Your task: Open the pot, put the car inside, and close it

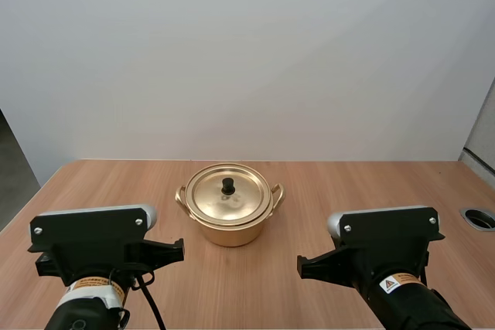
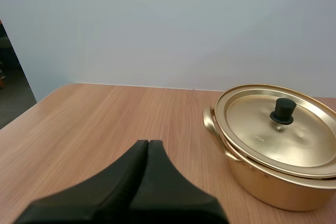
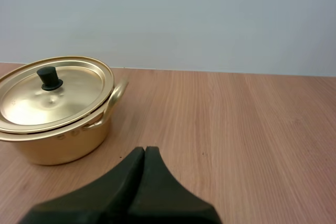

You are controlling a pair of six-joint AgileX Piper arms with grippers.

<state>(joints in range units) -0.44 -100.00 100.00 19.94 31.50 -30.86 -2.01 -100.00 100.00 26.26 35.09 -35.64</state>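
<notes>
Both hands sit closed on nothing: your left hand and right hand flank the gold pot, its lid on, on the desk.

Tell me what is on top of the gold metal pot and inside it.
A round gold lid with a black knob sits on the gold metal pot. It covers the inside, so any contents are hidden.

Wooden table, light brown grain; round grey-rimmed hole near its right edge; plain white wall behind.
</notes>
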